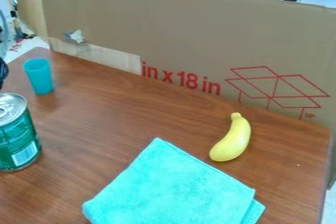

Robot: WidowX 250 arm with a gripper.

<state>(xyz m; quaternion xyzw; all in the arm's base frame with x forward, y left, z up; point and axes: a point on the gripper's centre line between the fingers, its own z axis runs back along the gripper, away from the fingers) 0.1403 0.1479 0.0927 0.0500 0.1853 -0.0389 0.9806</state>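
A small black part of the gripper (3, 73) shows at the left edge of the view, just above the can in the picture and to the left of the cup. Too little of it is visible to tell how far open it is or whether it has hold of anything.

The green can (19, 137) stands upright at the left side of the brown wooden surface (125, 120), its silver top showing and its left side cut off by the view's edge. Behind it, the teal cup (40, 76) stands upright near the far left corner. Well apart from both, a yellow banana (232, 142) lies toward the right, its narrow end pointing away from the camera. A folded turquoise cloth (174, 186) lies flat at the front, near the banana. Cardboard (197, 36) with red markings rises along the back.
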